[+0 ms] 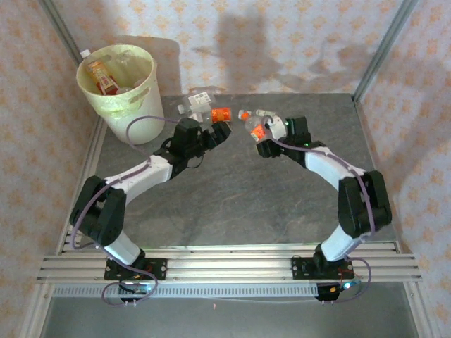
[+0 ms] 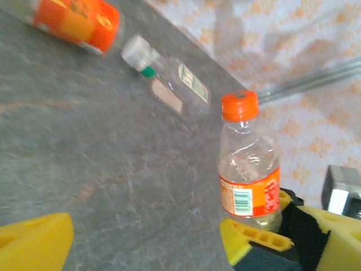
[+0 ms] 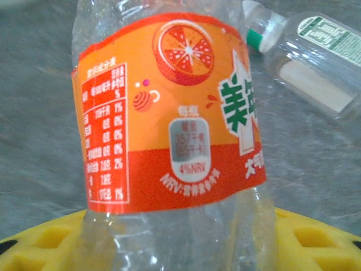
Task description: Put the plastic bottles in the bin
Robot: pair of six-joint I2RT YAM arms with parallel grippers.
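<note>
1. Far left to start: bin [image 1: 134, 113] upright at the back corner of the bench [image 1: 232, 204], pale liner [image 1: 144, 91] folded over the rim, a few plastic bottles [image 1: 106, 79] already inside, one with a red-and-orange label.
2. Sliding right: loose cluster of clear bottles [image 1: 196, 102] lying near the bench's far edge.
3. Next up, left end effector [image 1: 220, 131]: spread wide, gripping nothing, poised just short of a lying orange bottle [image 1: 221, 113] on the bench.
4. Right of centre now: right end effector [image 1: 262, 136] closed narrow on the base of the orange-label bottle [image 3: 169, 113]. Held upright, orange cap [image 2: 240, 105] on top, clear body crinkled, yellow pads [image 3: 316, 243] on either side at the bottom.
5. And just beyond it: clear bottle [image 3: 316, 62] with white cap and green neck ring, flat on its side on the bench, apart from the held one.
</note>
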